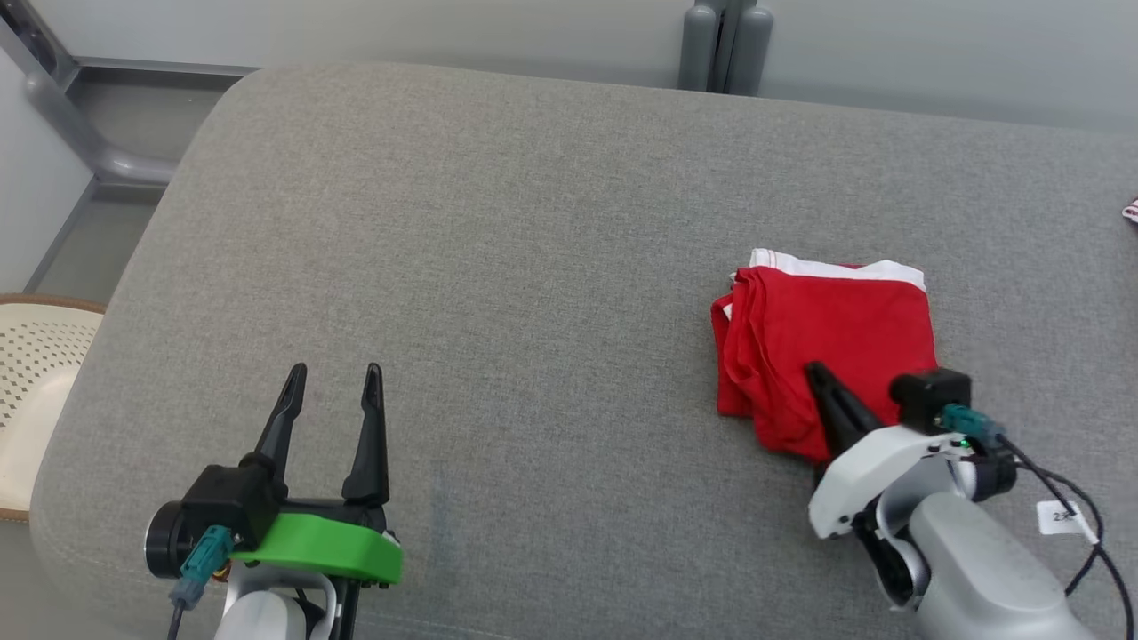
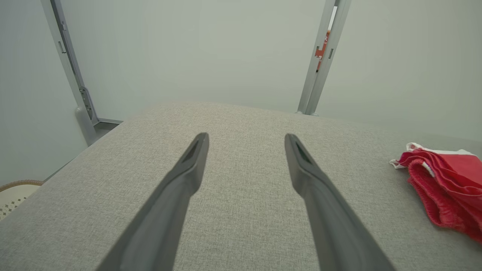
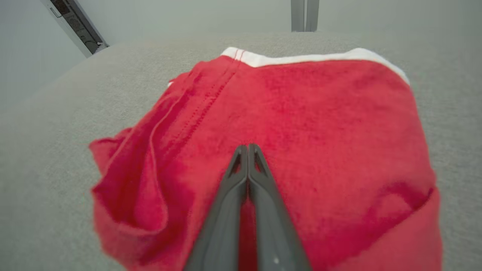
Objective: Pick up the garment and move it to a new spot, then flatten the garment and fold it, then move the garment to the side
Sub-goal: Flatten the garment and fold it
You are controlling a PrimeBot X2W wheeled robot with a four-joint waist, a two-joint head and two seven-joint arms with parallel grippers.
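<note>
Grey fabric cushion (image 1: pixel 533 267) holds your folded red-and-white cloth garment (image 1: pixel 827 338) near its right edge, with your right gripper (image 1: pixel 816 373) squeezed closed on top, maybe to slide it, and your left gripper (image 1: pixel 335 378) spread wide near the front.

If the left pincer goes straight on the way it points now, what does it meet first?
Likely nothing: the left pincer points along bare cushion; the garment lies off to its right.

Garment (image 1: pixel 827 342) lies rightward on surface (image 1: pixel 462 267).
</note>
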